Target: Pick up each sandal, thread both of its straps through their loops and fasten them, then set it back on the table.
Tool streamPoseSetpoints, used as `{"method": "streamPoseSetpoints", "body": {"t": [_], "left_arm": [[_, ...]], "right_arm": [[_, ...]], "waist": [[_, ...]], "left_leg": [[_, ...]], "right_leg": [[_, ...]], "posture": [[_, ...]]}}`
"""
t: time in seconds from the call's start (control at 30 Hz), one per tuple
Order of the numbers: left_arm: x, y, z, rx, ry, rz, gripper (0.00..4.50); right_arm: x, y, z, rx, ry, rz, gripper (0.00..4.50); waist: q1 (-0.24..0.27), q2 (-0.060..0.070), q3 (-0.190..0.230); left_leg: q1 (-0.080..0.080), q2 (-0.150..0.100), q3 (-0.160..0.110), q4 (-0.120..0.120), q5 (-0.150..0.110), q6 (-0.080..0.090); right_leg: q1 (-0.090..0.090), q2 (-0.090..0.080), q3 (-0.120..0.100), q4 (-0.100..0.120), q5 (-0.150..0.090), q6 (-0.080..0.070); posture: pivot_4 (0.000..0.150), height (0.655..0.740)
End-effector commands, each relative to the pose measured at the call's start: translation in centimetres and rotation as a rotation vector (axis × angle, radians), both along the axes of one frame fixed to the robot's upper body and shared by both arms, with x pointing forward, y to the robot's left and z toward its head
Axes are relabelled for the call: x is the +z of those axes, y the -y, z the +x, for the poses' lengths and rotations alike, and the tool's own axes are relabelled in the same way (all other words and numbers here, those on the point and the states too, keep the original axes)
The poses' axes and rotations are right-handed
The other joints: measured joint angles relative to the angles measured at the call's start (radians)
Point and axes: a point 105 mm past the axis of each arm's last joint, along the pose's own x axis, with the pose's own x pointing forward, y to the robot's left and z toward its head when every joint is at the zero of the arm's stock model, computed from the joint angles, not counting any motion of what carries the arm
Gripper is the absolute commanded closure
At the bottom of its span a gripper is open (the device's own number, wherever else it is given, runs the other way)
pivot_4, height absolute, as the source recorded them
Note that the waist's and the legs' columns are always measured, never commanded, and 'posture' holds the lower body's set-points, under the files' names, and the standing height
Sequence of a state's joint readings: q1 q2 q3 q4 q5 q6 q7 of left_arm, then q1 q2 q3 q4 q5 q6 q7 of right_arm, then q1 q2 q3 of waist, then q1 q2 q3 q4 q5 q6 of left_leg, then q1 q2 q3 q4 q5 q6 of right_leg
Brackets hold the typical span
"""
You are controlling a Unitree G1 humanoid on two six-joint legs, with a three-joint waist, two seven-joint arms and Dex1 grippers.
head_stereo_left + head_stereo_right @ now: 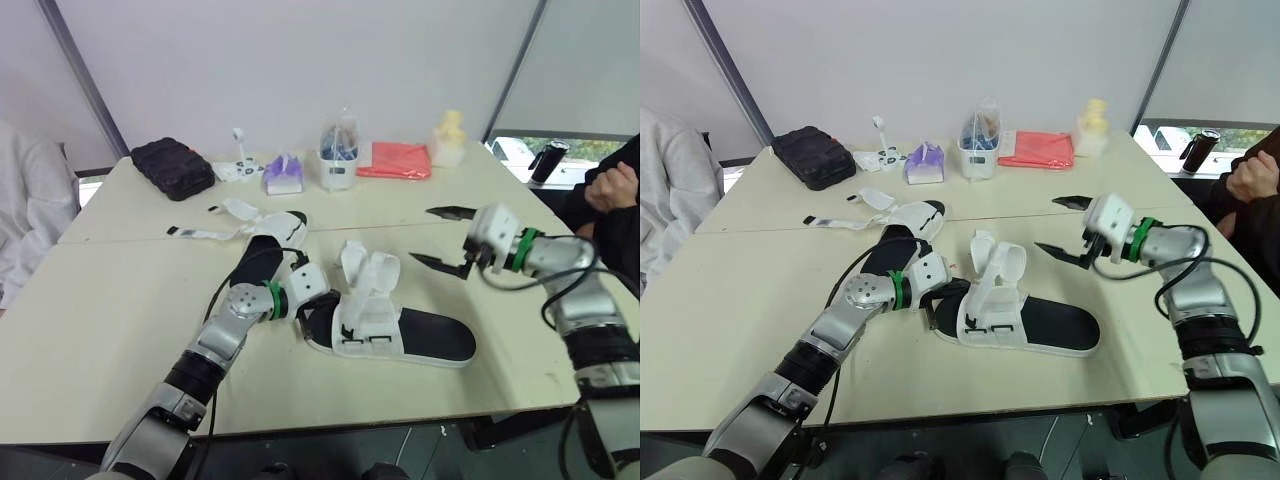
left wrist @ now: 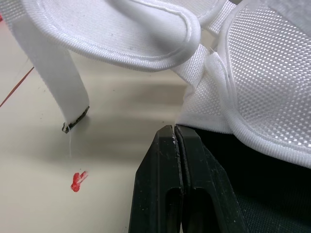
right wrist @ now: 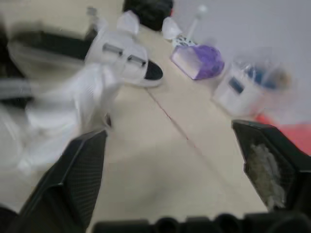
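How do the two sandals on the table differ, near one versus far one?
The near sandal has its straps standing up; the far sandal has a strap lying flat across the table. The near sandal has the left gripper shut beside it; the far sandal is partly behind that arm. Both are white with black footbeds, and both are unfastened.

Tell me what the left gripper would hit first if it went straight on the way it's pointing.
Most likely the near sandal. The shut left gripper points at its white mesh strap, which lies just beyond the fingertips, though the exact gap is hard to judge.
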State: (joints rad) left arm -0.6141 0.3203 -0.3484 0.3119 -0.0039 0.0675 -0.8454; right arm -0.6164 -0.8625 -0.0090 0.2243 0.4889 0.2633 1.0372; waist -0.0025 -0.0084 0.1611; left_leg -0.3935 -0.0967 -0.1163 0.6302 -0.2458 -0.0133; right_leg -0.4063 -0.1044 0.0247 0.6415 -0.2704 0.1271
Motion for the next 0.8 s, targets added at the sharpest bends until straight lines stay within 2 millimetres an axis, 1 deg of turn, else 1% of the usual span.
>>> {"method": "streamPoseSetpoints", "body": {"t": [0.03, 0.07, 0.1, 0.17, 0.27, 0.33, 0.5, 0.63, 0.67, 0.73, 0.8], "left_arm": [[0.4, -0.2, -1.4, -0.046, -0.027, -0.014, 4.5], [0.4, -0.3, -1.7, -0.05, -0.035, -0.011, 4.5], [0.4, -0.5, -1.9, -0.05, -0.036, -0.008, 4.5], [0.6, -0.9, -2.2, -0.041, -0.036, -0.011, 4.5], [1.2, -1.3, -2.4, -0.025, -0.036, -0.023, 4.5], [1.6, -1.6, -2.6, -0.016, -0.034, -0.028, 4.5], [2.0, -1.7, -3.0, -0.006, -0.036, -0.03, 4.5], [1.8, -1.8, -3.2, 0.017, -0.036, -0.033, 4.5], [1.8, -1.8, -3.2, 0.021, -0.037, -0.033, 4.5], [1.6, -1.6, -3.4, 0.025, -0.04, -0.036, 4.5], [1.4, -1.4, -3.7, 0.027, -0.044, -0.04, 4.5]], "right_arm": [[-0.1, -4.5, -6.0, 0.191, -0.477, 0.178, 0.07], [-0.5, -5.1, -6.9, 0.2, -0.537, 0.187, 0.07], [-1.0, -5.7, -7.2, 0.184, -0.588, 0.22, 0.07], [-2.2, -6.4, -7.2, 0.128, -0.67, 0.277, 0.07], [-3.2, -7.1, -7.2, 0.086, -0.723, 0.314, 0.07], [-3.6, -7.6, -7.1, 0.067, -0.758, 0.334, 0.07], [-4.1, -8.7, -6.6, 0.055, -0.82, 0.369, 0.07], [-4.5, -10.0, -6.1, 0.039, -0.881, 0.431, 0.07], [-4.6, -10.2, -5.9, 0.026, -0.889, 0.445, 0.3], [-5.1, -10.6, -5.6, -0.022, -0.887, 0.441, 0.95], [-5.5, -10.8, -5.6, -0.052, -0.883, 0.431, 1.93]], "waist": [[0.006, 0.0, 0.0], [0.005, 0.001, 0.0], [0.005, 0.0, 0.0], [0.007, 0.0, 0.0], [0.016, 0.0, 0.0], [0.019, 0.0, 0.0], [0.015, 0.0, 0.0], [0.012, 0.0, 0.0], [0.012, 0.0, 0.0], [0.013, 0.0, 0.0], [0.014, 0.0, 0.0]], "left_leg": [[-0.001, 0.001, -0.001, -0.001, 0.0, 0.0], [-0.001, 0.002, -0.001, -0.001, -0.001, 0.0], [-0.001, 0.003, -0.001, -0.001, -0.003, 0.0], [-0.001, 0.005, -0.001, 0.0, -0.003, 0.0], [-0.001, 0.004, 0.001, 0.001, -0.003, 0.0], [-0.002, 0.004, 0.001, 0.001, -0.003, 0.0], [-0.002, 0.004, 0.001, 0.001, -0.003, 0.0], [-0.002, 0.005, 0.001, 0.0, -0.003, 0.0], [-0.002, 0.005, 0.001, 0.0, -0.003, 0.0], [-0.002, 0.005, 0.001, 0.0, -0.003, 0.0], [-0.002, 0.004, 0.001, 0.0, -0.003, 0.0]], "right_leg": [[-0.001, 0.0, 0.0, -0.002, 0.0, 0.0], [-0.001, 0.0, 0.0, -0.003, 0.0, 0.0], [0.0, 0.001, 0.0, -0.004, 0.0, -0.001], [0.0, 0.002, 0.0, -0.005, 0.002, -0.002], [0.001, 0.001, 0.0, -0.006, 0.002, -0.003], [0.001, 0.002, -0.001, -0.006, 0.002, -0.002], [0.001, 0.002, -0.001, -0.007, 0.003, -0.001], [0.0, 0.003, -0.001, -0.007, 0.003, -0.001], [0.0, 0.003, -0.001, -0.007, 0.003, -0.001], [0.0, 0.003, -0.001, -0.007, 0.003, -0.001], [0.0, 0.003, -0.001, -0.007, 0.003, -0.001]], "posture": [[0.15, 0.74], [0.15, 0.74], [0.15, 0.74], [0.15, 0.74], [0.15, 0.74], [0.15, 0.74], [0.15, 0.74], [0.15, 0.74], [0.15, 0.74], [0.15, 0.74], [0.15, 0.74]]}}
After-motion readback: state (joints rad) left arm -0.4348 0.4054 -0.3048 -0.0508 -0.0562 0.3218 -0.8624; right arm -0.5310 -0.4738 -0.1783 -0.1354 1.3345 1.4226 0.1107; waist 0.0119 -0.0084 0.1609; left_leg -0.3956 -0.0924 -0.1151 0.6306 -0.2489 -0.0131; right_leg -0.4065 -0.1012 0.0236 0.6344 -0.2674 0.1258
